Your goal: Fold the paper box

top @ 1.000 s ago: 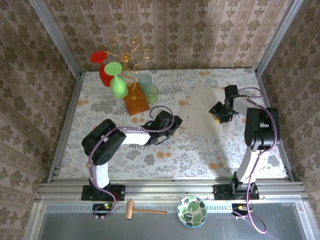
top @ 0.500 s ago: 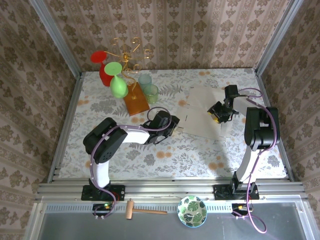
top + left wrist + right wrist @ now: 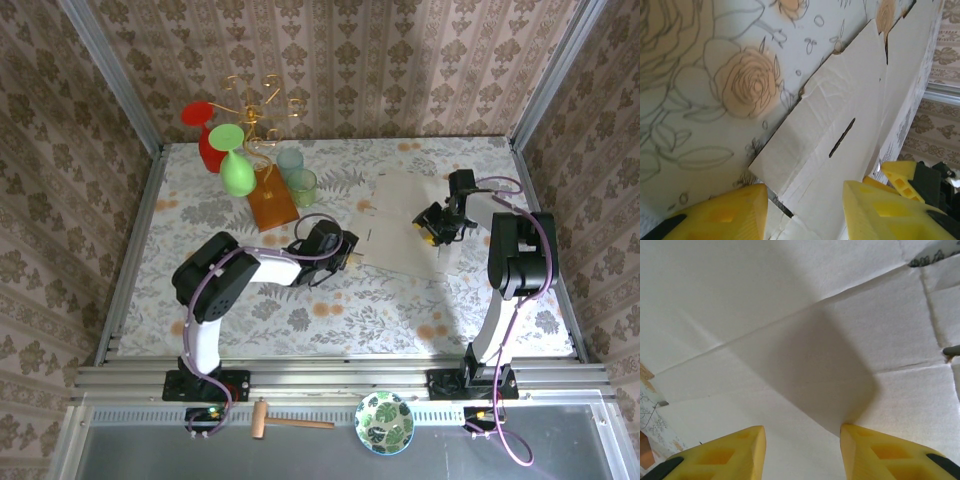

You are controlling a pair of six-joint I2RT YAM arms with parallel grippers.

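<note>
Cream cardboard is lying flat and unfolded: the paper box [image 3: 398, 222] is resting as an open sheet on the flowered surface [image 3: 300, 305], with creases and a short dark slit showing in it.

The left hand [image 3: 346, 254] is sitting low at the box's left edge. Its yellow fingers [image 3: 725, 217] are standing moderately apart, and a wrinkled corner flap of the box is running down into the gap between them. Whether either finger is touching the card cannot be told.

The right hand [image 3: 432, 230] is hanging over the box's right half, pointing down at it. Its yellow fingers [image 3: 890, 452] are likewise standing apart, gripping nothing, with bare card and a soft shadow lying beneath the gap.

Left of the box and well apart from it, an orange block [image 3: 272, 203] is standing with two pale green tumblers [image 3: 297, 175] just beside it. Farther left of the box, a red glass [image 3: 203, 135] and a green glass [image 3: 237, 172] are hanging from a gold wire stand [image 3: 255, 105].

Nearer than the box, past the surface's front edge, a leaf-patterned bowl [image 3: 385, 422] and a wooden mallet [image 3: 285, 421] are lying.
</note>
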